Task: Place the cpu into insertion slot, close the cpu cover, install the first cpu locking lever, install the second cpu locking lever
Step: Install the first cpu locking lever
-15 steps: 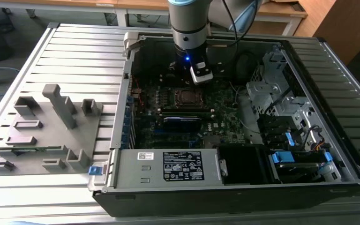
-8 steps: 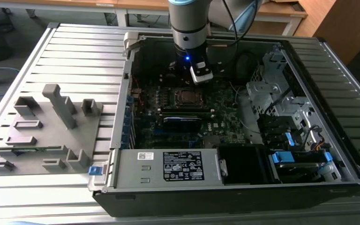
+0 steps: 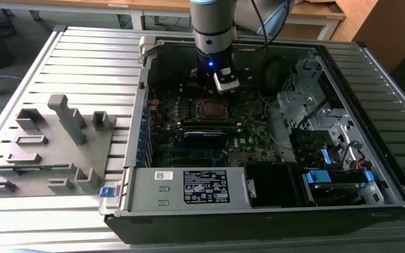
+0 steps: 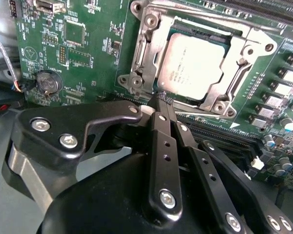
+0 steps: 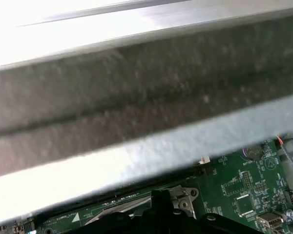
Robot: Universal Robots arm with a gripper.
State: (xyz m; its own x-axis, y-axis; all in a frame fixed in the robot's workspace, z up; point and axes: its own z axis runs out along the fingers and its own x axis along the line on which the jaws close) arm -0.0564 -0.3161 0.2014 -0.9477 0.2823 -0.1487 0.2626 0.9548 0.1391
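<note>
My black end effector: fingers together, clamped on nothing, tips just beside thin silver square-frame cpu cover. Flat grey square cpu sits in dark silver-rimmed insertion slot, cover lying flat round it. Dark green motherboard underneath.

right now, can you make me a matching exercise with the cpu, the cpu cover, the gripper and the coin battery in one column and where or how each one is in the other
Things:
1. cpu
2. cpu cover
3. gripper
4. coin battery

Place or state:
A. round and silver, on the green board
B. silver frame lying down around the chip
C. black, tips close by the cover's edge
D. seated in the insertion slot, pale top showing

Pairs: 1-D, 2-B, 3-C, 4-A
</note>
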